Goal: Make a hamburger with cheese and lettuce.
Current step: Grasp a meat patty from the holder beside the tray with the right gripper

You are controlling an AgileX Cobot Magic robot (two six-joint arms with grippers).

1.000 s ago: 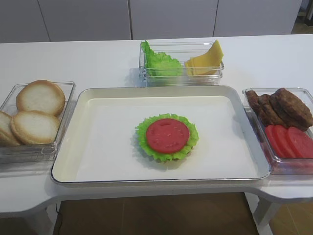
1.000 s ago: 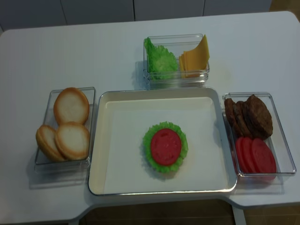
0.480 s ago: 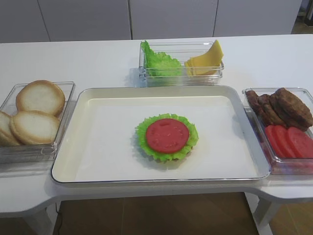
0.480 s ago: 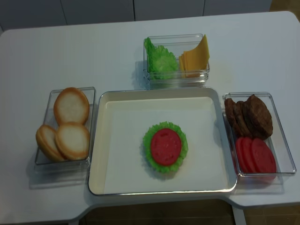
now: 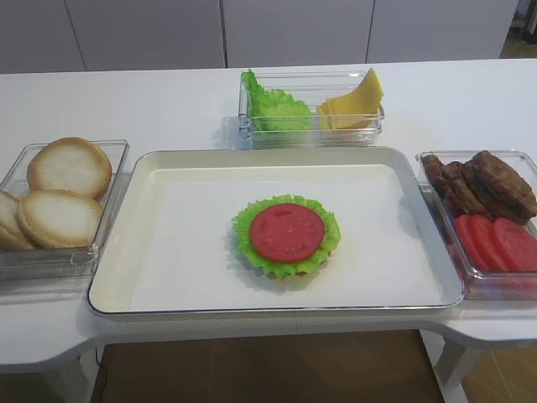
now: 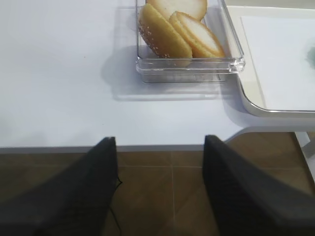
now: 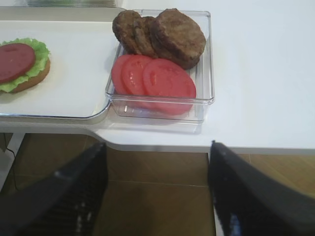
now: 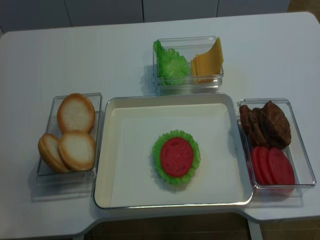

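The hamburger (image 5: 287, 237) sits in the middle of the cream tray (image 5: 168, 252): a tan bun base, a frilly lettuce rim and a red tomato slice on top. It also shows at the left edge of the right wrist view as the hamburger (image 7: 19, 66). Loose lettuce (image 5: 273, 107) and cheese (image 5: 357, 101) slices lie in a clear box behind the tray. My right gripper (image 7: 155, 184) hangs open in front of the table's front edge, higher than the table top, facing the patty box. My left gripper (image 6: 160, 177) is open too, higher than the table top, in front of the bun box. Neither arm appears in the high views.
Left of the tray stands a clear box of pale buns (image 5: 59, 197). On the tray's right a clear box holds brown patties (image 5: 482, 180) and tomato slices (image 5: 495, 239). Brown floor shows under the table's front edge (image 5: 268, 336).
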